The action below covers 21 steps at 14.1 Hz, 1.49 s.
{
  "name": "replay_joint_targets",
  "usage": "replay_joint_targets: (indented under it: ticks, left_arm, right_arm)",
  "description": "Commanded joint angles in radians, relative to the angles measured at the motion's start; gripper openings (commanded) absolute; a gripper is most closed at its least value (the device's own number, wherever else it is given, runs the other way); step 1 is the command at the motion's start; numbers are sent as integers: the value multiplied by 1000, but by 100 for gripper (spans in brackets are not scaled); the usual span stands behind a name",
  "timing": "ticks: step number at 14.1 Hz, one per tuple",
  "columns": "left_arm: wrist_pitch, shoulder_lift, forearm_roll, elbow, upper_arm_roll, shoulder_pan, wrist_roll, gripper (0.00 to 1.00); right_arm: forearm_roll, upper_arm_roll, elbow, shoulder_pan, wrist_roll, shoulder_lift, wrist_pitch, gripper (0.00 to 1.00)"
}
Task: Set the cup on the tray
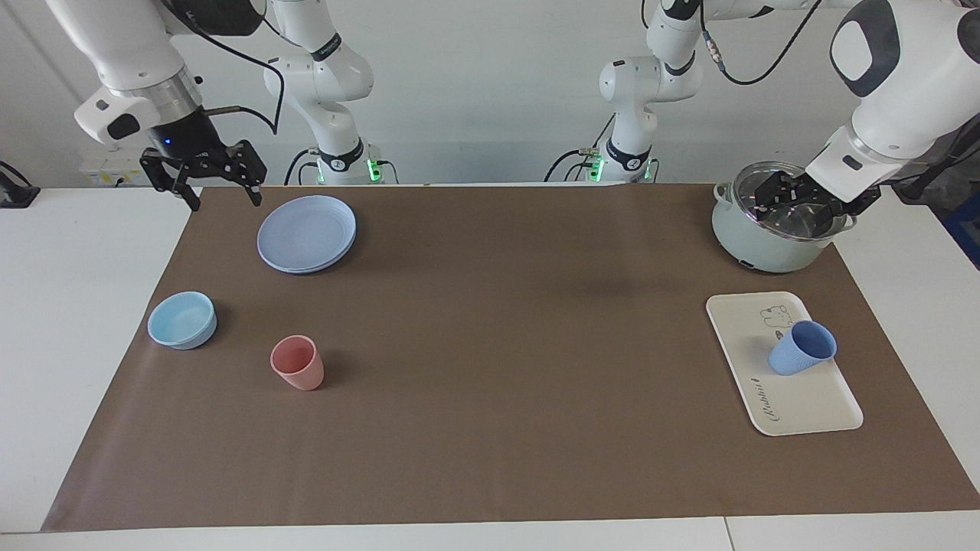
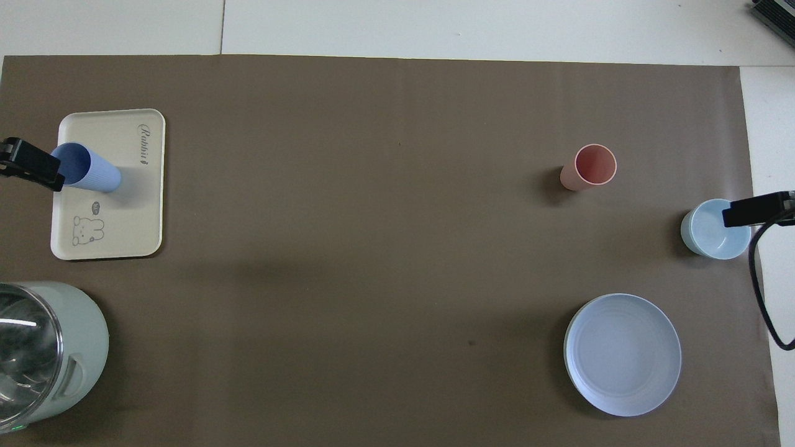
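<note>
Standing upright on the tray (image 1: 796,405), the cup (image 1: 801,348) looks already delivered, so by my reading the placing step is done and nothing is left but for the arms to park clear. Sweeping across the facing view from its near edge: the right pincer (image 1: 204,182) hangs in the air over the corner of the brown mat (image 1: 490,428) at the right arm's end, fingers spread wide, nothing in them. Close by lies the round plate (image 1: 307,233); farther from the robots sit the low bowl (image 1: 182,320) and the pink cup (image 1: 298,363). A long bare stretch of mat follows. At the left arm's end the left pincer (image 1: 796,205) is up over the pale green pot (image 1: 766,229), open as well and holding nothing. The tray with the cup lies farther from the robots than the pot. Under the mat is a white table (image 1: 76,306), with a plain white wall at the robots' backs
</note>
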Motion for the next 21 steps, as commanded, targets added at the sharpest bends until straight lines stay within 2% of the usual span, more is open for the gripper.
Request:
replay_joint_targets:
  ticks: [1,3,6,21]
  left_arm:
    - [91,-5,-27,-4,4,-7,-92,100]
    - [141,-25,-69,-27,4,-1,-113,100]
    - [145,-69,-69,-99,4,2,-111,100]
    - [147,-80,-67,-99,7,-2,-106,100]
  right_arm:
    - [-11,14,34,10,97,40,-34,100]
    - [8,14,-11,22,110,28,-17,100]
    - [23,14,-33,23,107,20,3,100]
    - [57,13,-41,23,96,12,-3,100]
